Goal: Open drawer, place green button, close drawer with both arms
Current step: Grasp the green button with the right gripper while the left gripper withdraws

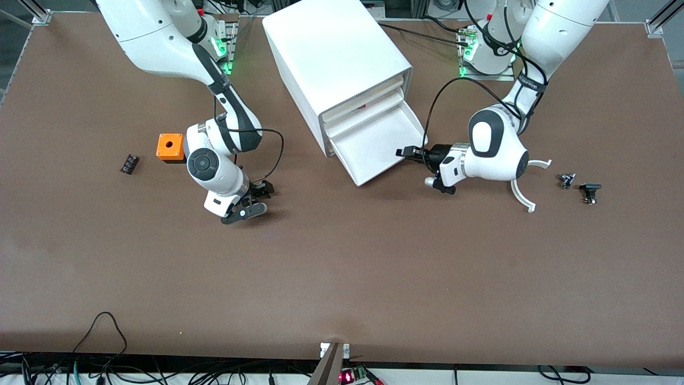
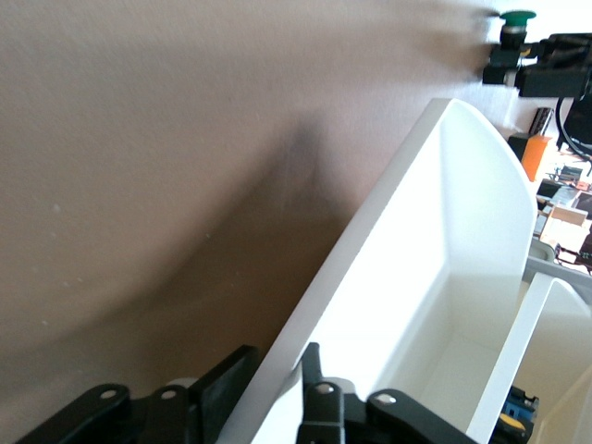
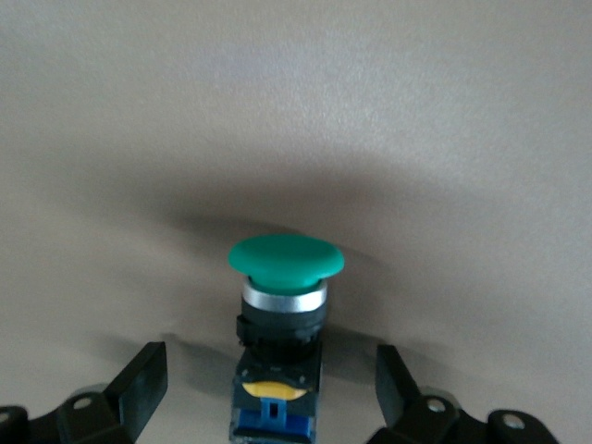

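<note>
Spanning whole scene: brown table (image 1: 342, 278).

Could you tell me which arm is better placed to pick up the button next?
Right: its open gripper straddles the button, while the left gripper is at the open drawer's wall.

The desk (image 1: 342, 278) has a plain brown matte top that spans nearly the whole front view, evenly lit with soft shadows. Aluminium frame posts (image 1: 658, 21) stand at the two corners along its robot-side edge, and a further metal bracket (image 1: 334, 353) sits midway on the camera-side edge. Loose black cables (image 1: 101, 326) hang along that same edge, beside a small board with a red light (image 1: 347, 376).
</note>
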